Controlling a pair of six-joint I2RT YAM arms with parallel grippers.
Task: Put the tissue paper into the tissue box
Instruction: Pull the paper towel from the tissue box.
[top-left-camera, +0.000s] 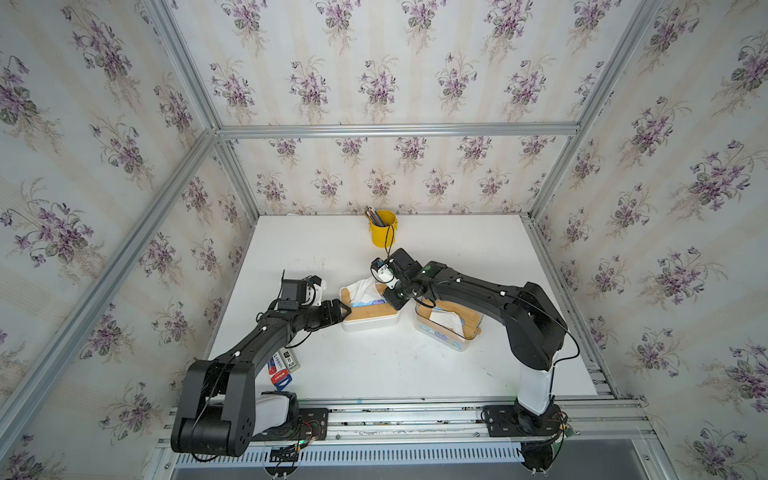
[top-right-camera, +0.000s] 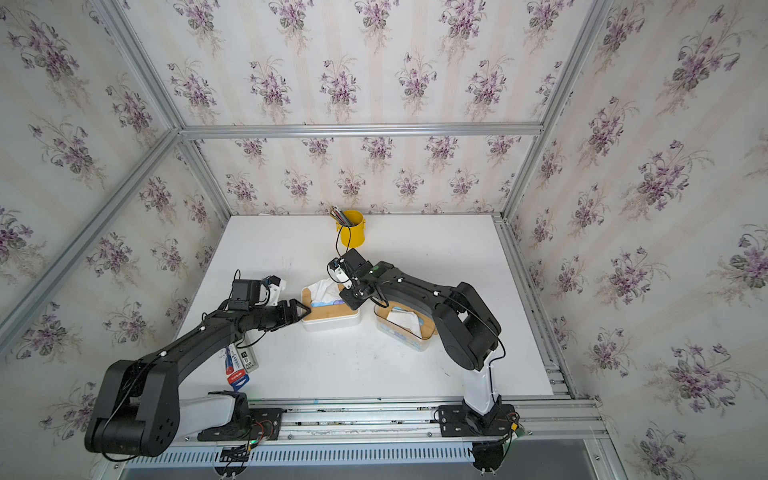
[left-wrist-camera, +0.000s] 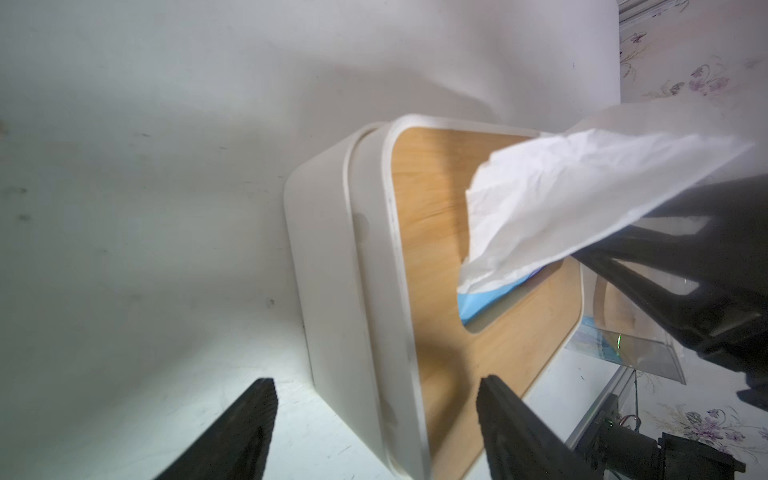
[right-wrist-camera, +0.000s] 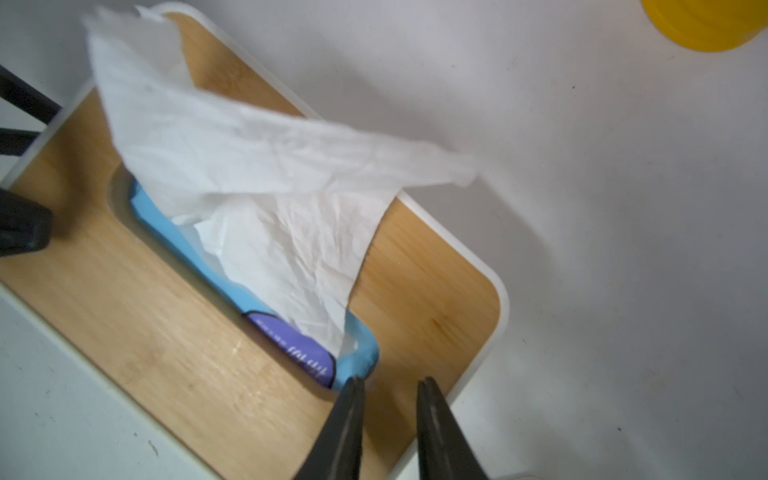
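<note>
The tissue box (top-left-camera: 371, 321) is white with a wooden lid (right-wrist-camera: 137, 299) and stands mid-table in both top views. White tissue paper (top-left-camera: 363, 288) sticks up out of the lid's slot and drapes over the far side (right-wrist-camera: 266, 166). A blue pack (right-wrist-camera: 357, 361) shows inside the slot. My left gripper (left-wrist-camera: 378, 381) is open at the box's left end, with one finger over the table and one over the lid. My right gripper (right-wrist-camera: 391, 379) hovers over the lid's right end beside the slot, its jaws a little apart with nothing between them.
A clear box (top-left-camera: 451, 332) with a wooden lid and tissue stands just right of the tissue box, under my right arm. A yellow cup of pens (top-left-camera: 383, 229) stands at the back. Small packs (top-left-camera: 283, 368) lie front left beneath my left arm.
</note>
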